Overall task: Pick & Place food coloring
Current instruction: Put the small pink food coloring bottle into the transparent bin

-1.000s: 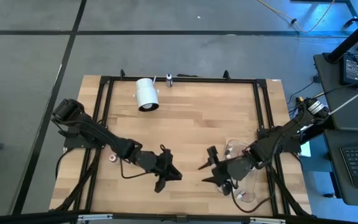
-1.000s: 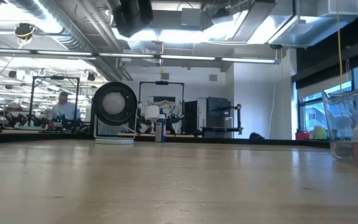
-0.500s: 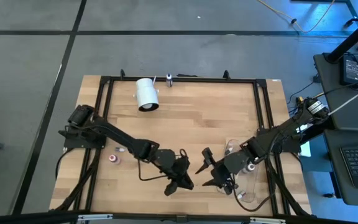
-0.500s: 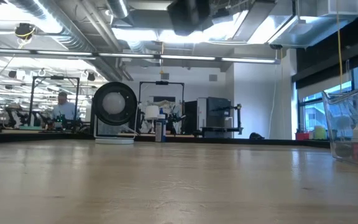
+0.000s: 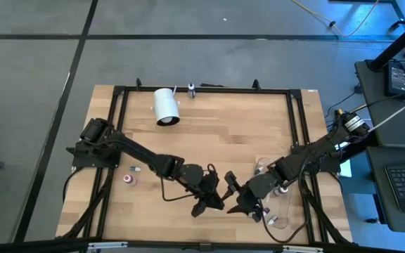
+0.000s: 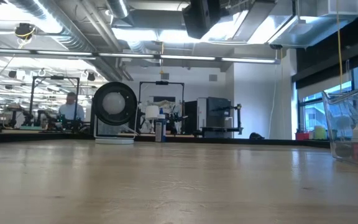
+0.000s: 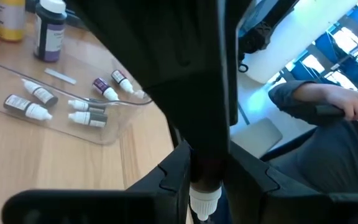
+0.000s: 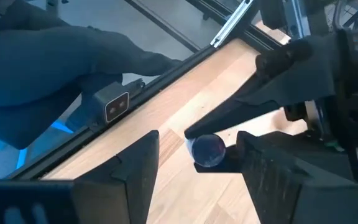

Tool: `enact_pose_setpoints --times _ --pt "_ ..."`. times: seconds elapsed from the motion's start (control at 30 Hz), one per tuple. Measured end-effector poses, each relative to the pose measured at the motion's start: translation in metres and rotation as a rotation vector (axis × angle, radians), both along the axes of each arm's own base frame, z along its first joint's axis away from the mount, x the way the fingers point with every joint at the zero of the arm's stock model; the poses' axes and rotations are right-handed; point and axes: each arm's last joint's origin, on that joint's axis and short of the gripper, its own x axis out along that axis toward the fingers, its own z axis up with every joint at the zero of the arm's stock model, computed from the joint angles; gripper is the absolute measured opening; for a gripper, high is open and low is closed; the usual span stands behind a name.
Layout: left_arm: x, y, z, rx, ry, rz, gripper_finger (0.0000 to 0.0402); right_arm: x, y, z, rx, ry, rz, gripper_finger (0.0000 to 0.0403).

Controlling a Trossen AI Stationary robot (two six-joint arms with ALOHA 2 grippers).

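Left hand (image 5: 217,196) grips dropper bottle (image 7: 205,186) facing right hand (image 5: 235,198).

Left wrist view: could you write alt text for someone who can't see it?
The left gripper pinches a small dropper bottle, white cap toward the camera. Beyond it, a clear tray on the wooden table holds more little bottles.

One camera looks straight down on the surface (image 5: 209,133), one skims it level (roomward), and both close wrist views share its boards.
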Motion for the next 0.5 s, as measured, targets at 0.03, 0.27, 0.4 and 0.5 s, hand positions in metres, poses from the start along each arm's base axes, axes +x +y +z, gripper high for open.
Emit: enact_pose_setpoints --times 0.03,0.27,0.4,0.5 --pt "0.0 0.0 0.0 0.0 0.0 0.0 0.0076 0.0 0.0 0.0 0.0 0.0 0.0 0.0214" --pt "0.0 0.001 0.0 0.073 -0.038 -0.018 0.0074 -0.004 0.0 -0.002 -0.057 0.008 -0.069 0.0206" --pt "-0.005 0.012 0.005 0.155 -0.008 -0.014 0.0074 -0.017 0.001 0.001 -0.133 0.024 -0.165 0.0206" --pt "-0.013 0.023 0.018 0.225 -0.048 0.086 0.0073 -0.026 0.001 0.004 -0.157 0.031 -0.246 0.0206"
